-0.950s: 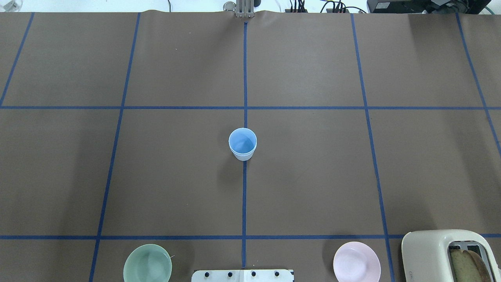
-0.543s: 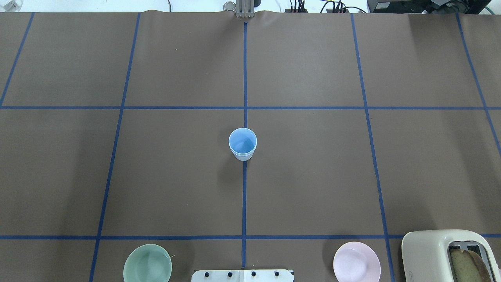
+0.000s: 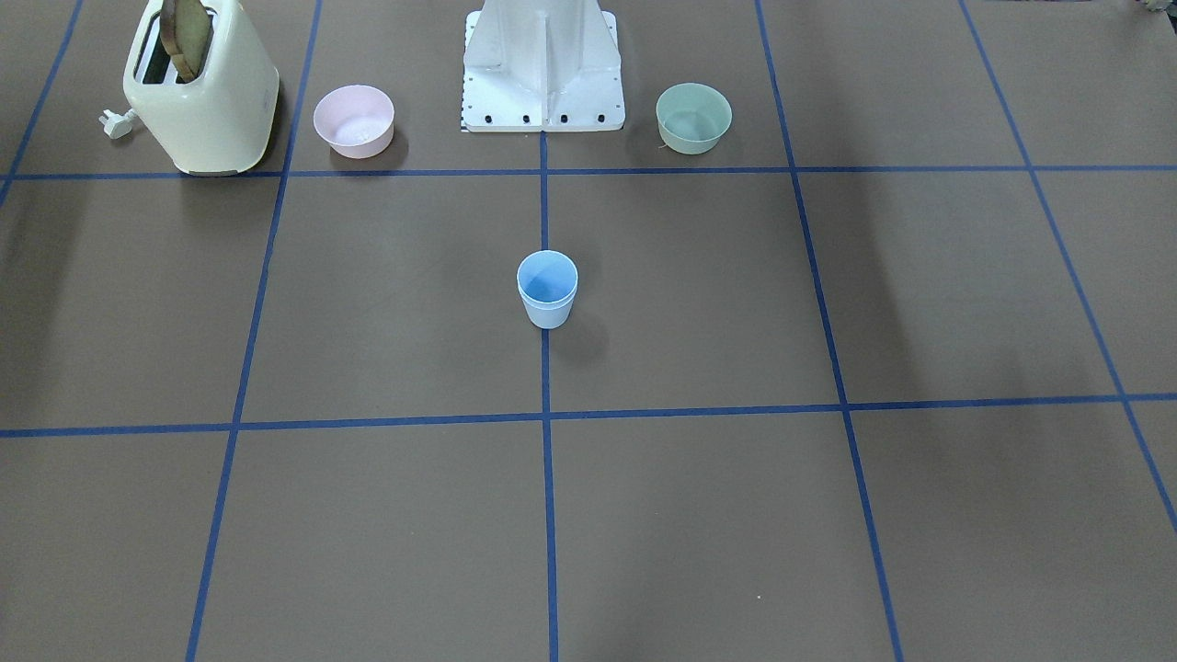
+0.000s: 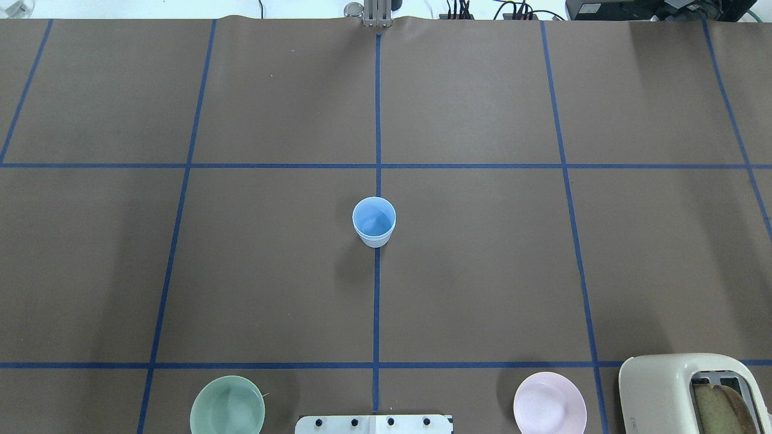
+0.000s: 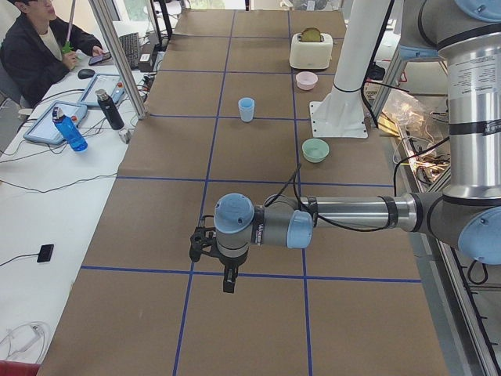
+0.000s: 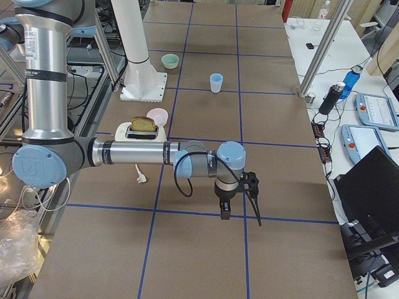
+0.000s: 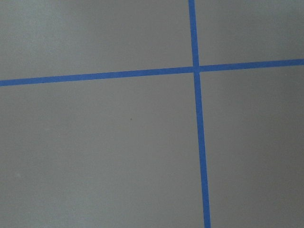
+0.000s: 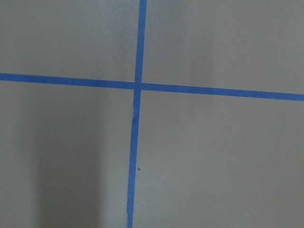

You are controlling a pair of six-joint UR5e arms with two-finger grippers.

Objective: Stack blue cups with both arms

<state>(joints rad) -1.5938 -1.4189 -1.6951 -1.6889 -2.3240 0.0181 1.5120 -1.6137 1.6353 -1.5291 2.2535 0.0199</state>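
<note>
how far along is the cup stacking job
Done, it seems: the blue cups sit nested as one upright stack on the centre tape line, two rims showing. In hand: nothing visible; the left gripper and right gripper hang over bare table at opposite ends, far from the stack. Left: apparently nothing.

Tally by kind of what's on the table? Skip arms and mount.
Blue cups: 2, nested in one stack
Bowls: 2, the pink bowl and the green bowl
Toaster: 1
Bread slice: 1, in the toaster
Total: 6
</note>
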